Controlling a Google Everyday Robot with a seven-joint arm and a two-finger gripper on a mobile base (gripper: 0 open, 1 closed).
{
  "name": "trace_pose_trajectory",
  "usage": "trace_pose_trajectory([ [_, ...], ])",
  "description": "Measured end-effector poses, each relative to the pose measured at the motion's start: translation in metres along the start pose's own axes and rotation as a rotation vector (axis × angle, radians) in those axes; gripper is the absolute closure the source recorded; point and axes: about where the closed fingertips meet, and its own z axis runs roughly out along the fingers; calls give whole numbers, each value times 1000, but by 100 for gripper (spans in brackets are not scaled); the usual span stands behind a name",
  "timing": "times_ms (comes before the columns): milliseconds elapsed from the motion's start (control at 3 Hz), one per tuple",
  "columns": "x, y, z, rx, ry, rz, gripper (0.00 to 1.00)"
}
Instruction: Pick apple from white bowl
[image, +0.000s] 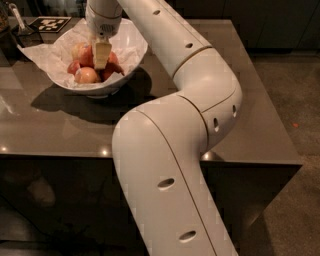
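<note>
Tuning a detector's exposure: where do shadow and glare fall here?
Camera view: dim room; the white bowl casts a broad dark shadow on the glossy table, toward the camera; small glints dot the table's front edge; the tool, down among the bowl's apples, is lit pale.

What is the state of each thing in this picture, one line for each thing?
white bowl: upright on the table, lined with tissue paper.
apple: in the bowl with other apples, not lifted.
gripper: down inside the bowl, among the apples.

Likely a lab, given the fiducial marker (49, 23); gripper (100, 63) inside white bowl (112, 88).
</note>
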Motion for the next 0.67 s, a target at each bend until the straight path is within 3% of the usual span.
trace_pose_trajectory([
  [667, -14, -9, 2, 45, -58, -3, 100],
])
